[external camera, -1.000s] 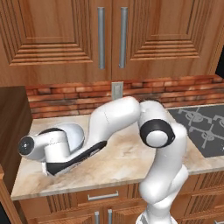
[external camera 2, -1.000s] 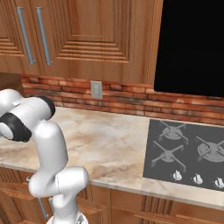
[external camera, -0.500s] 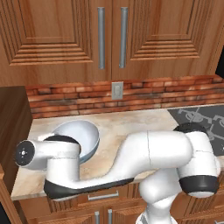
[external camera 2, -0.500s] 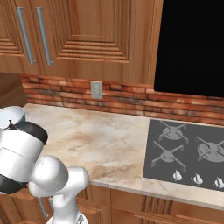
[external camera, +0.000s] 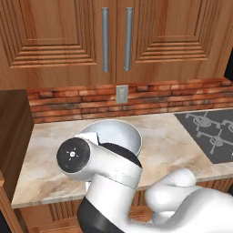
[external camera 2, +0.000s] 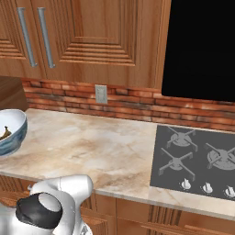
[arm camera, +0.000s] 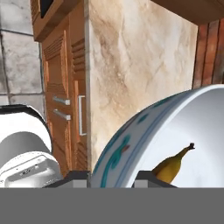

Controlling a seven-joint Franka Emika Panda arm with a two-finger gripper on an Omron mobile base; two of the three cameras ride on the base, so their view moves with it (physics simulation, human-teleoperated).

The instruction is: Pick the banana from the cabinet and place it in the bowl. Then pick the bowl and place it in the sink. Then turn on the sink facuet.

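Observation:
My gripper (arm camera: 111, 177) is shut on the rim of the bowl (arm camera: 131, 140), whose blue-patterned outer wall runs between the two dark finger tips. The banana (arm camera: 173, 164) lies inside on the white inner wall. In the left base view the bowl (external camera: 116, 134) is tilted over the left part of the counter, half hidden behind my arm's big joint. From the right base camera the bowl (external camera 2: 10, 131) pokes in at the left edge with the banana (external camera 2: 5, 133) in it. The sink and the sink facuet are out of view.
A marble counter (external camera 2: 101, 147) runs in front of a brick backsplash with a wall outlet (external camera 2: 101, 94). A gas hob (external camera 2: 197, 158) lies at the right. Panelled doors with steel handles (external camera: 116, 38) hang above. A dark wooden block (external camera: 13, 136) bounds the counter's left end.
The arm has swung round, its elbow coming close to the left base camera. The bowl has come rightward with the hand and now enters the right base view.

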